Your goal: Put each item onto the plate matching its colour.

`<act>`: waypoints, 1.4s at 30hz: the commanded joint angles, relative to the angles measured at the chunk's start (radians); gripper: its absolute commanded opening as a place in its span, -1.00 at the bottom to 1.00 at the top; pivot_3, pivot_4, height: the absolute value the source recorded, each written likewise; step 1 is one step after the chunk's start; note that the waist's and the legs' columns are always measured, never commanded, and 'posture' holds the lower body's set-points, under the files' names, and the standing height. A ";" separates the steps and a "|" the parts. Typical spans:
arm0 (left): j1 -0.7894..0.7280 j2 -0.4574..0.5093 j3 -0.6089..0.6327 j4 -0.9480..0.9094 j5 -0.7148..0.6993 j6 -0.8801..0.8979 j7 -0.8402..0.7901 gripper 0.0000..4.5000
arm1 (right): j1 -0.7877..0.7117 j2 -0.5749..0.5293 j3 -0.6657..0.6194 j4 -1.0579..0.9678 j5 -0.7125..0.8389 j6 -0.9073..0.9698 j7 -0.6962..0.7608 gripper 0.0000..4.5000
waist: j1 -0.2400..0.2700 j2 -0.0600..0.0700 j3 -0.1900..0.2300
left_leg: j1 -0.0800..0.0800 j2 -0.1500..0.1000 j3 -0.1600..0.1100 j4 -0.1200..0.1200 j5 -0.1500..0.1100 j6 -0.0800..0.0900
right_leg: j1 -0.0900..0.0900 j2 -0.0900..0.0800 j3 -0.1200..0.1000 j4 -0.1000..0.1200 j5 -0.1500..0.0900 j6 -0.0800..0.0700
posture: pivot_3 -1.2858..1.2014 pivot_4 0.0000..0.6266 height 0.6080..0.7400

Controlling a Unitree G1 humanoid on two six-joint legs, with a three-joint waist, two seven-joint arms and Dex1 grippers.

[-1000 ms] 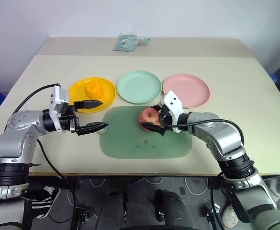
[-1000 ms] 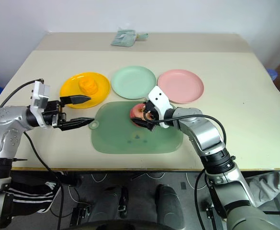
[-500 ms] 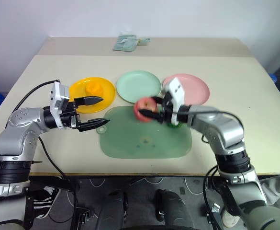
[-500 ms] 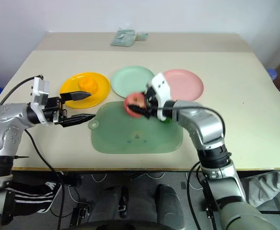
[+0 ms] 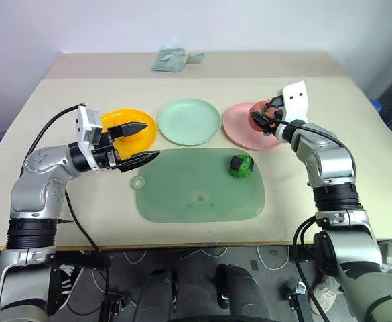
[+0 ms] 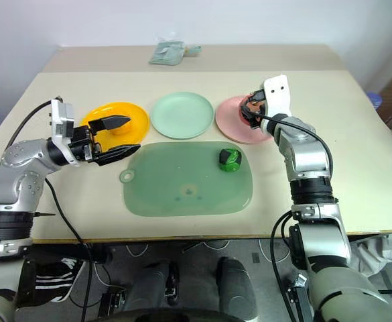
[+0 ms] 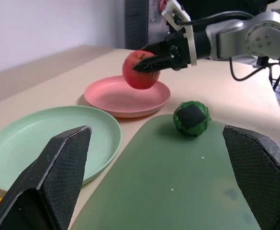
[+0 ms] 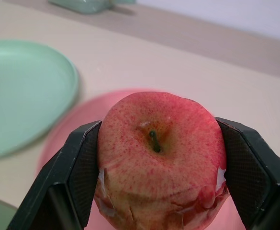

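Note:
My right gripper is shut on the pink-red apple, stem dimple facing the wrist camera. It holds the apple just over the pink plate at the right of the row. The dark green round vegetable lies on the right part of the translucent green mat. The mint green plate in the middle is bare. My left gripper stands open, level, between the yellow-orange plate and the mat's left edge. Its upper finger hides the orange fruit.
A folded pale green packet lies near the table's far edge. The three plates stand in a row behind the mat. Bare tabletop stretches to the far right and along the front edge.
My right gripper closed on the apple, lifted it off the mat and carried it right and away to above the pink plate, uncovering the green vegetable. The left gripper hardly moved.

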 commanded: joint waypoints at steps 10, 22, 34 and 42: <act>-0.009 0.011 0.015 -0.020 0.001 -0.009 -0.009 1.00 | -0.004 -0.001 -0.083 -0.183 0.146 -0.010 0.118 0.98 | 0.007 0.001 0.001 | 0.000 0.000 0.000 0.000 0.000 0.000 | 0.000 0.000 0.000 0.000 0.000 0.000 | 0.03 -0.52 1.00; 0.006 0.039 0.022 -0.016 -0.031 0.021 -0.083 1.00 | 0.261 -0.240 0.188 -0.536 0.157 0.120 0.467 0.98 | 0.009 0.000 0.000 | 0.000 0.000 -0.001 0.002 0.000 0.000 | 0.001 -0.001 0.000 -0.001 -0.002 -0.004 | 0.03 -0.52 1.00; 0.014 0.039 0.026 -0.031 -0.028 0.022 -0.080 1.00 | 0.265 -0.259 0.244 -0.371 -0.009 0.017 0.463 0.87 | 0.010 0.000 0.000 | 0.000 0.000 0.000 0.001 0.000 0.000 | 0.000 -0.001 0.000 -0.001 -0.002 -0.004 | 0.03 -0.52 1.00; 0.014 0.038 0.036 -0.027 -0.027 0.018 -0.065 1.00 | 0.202 -0.144 0.125 -0.456 0.144 0.127 0.441 0.40 | 0.009 0.000 0.000 | 0.000 0.000 0.000 0.001 0.000 0.000 | 0.000 0.000 0.000 -0.001 -0.001 -0.002 | 0.03 -0.52 1.00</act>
